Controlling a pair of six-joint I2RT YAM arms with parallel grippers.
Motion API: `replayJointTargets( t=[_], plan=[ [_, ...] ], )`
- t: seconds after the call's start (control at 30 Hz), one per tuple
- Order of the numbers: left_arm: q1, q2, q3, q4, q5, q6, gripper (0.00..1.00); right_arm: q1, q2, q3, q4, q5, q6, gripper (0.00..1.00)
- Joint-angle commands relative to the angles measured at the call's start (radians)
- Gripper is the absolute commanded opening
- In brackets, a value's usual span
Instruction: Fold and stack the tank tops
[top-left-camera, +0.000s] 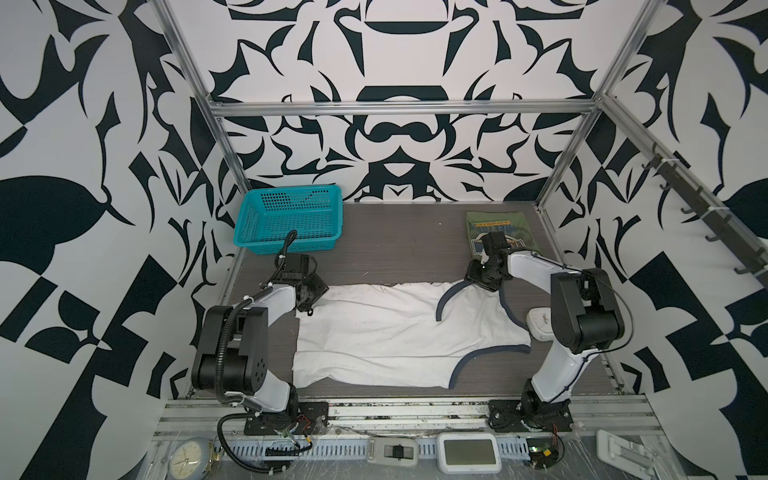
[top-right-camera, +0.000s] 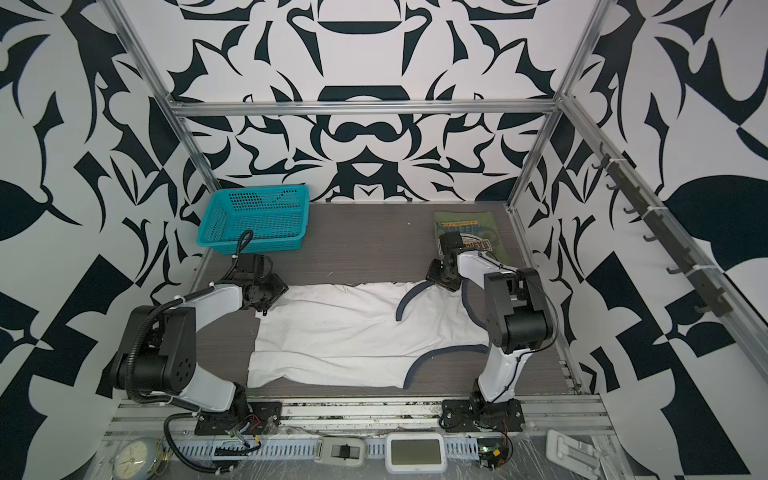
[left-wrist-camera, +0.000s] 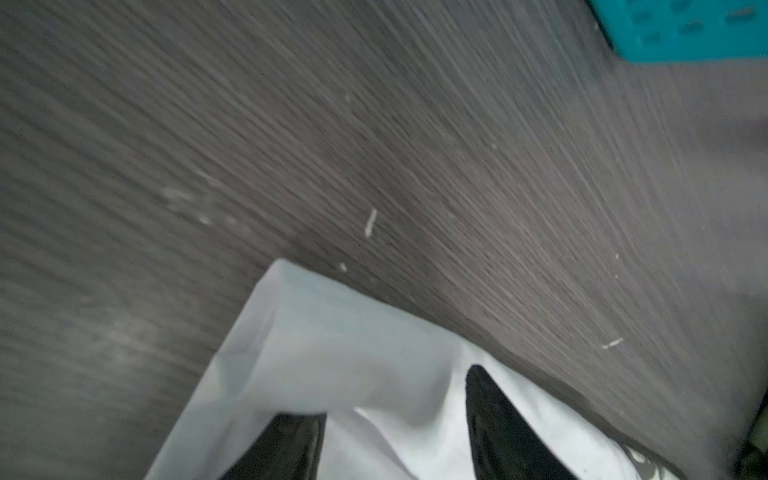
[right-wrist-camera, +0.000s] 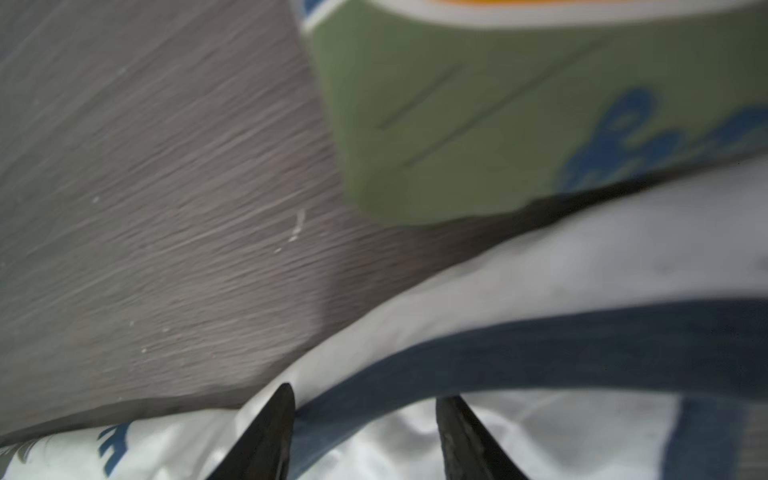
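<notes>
The white tank top (top-left-camera: 395, 332) (top-right-camera: 353, 332) with navy trim lies spread on the dark table, its far long edge folded over. The olive green tank top (top-left-camera: 511, 224) (top-right-camera: 482, 224) lies folded at the back right, badge print up. My left gripper (top-left-camera: 309, 299) (top-right-camera: 266, 297) hangs over the white top's far left corner. In the left wrist view it (left-wrist-camera: 386, 392) is open, white cloth (left-wrist-camera: 332, 353) under and between its fingers. My right gripper (top-left-camera: 482, 282) (top-right-camera: 442, 278) is at the far right strap. There it (right-wrist-camera: 369, 392) is open astride the navy trim (right-wrist-camera: 540, 345), the olive top (right-wrist-camera: 457, 124) just beyond.
A teal mesh basket (top-left-camera: 291, 220) (top-right-camera: 257, 216) (left-wrist-camera: 685, 29) stands at the back left. A small white device (top-left-camera: 540, 326) lies by the right arm's elbow. A clock (top-left-camera: 187, 459) and a timer (top-left-camera: 469, 453) sit on the front ledge. Metal frame posts border the table.
</notes>
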Motion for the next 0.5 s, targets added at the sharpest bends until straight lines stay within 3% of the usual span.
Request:
replayJointTargets(
  t=[0.0,0.1,0.17,0.27,0.47],
  plan=[
    [0.056,0.023,-0.087,-0.02,0.0,-0.059,0.56,-0.038,-0.058,-0.069,0.009,0.044,0.054,0.55],
    [0.074,-0.009,-0.123,-0.008,-0.017,-0.077,0.56,-0.058,-0.078,-0.11,0.033,0.05,0.061,0.53],
    [0.082,-0.03,-0.135,-0.006,-0.02,-0.085,0.56,-0.069,-0.082,-0.113,0.034,0.054,0.064,0.41],
    [0.088,-0.051,-0.134,-0.021,-0.032,-0.083,0.57,-0.074,-0.093,-0.113,0.03,0.07,0.069,0.31],
    [0.093,-0.081,-0.131,-0.028,-0.035,-0.055,0.61,-0.079,-0.116,-0.116,0.025,0.063,0.059,0.3]
  ],
)
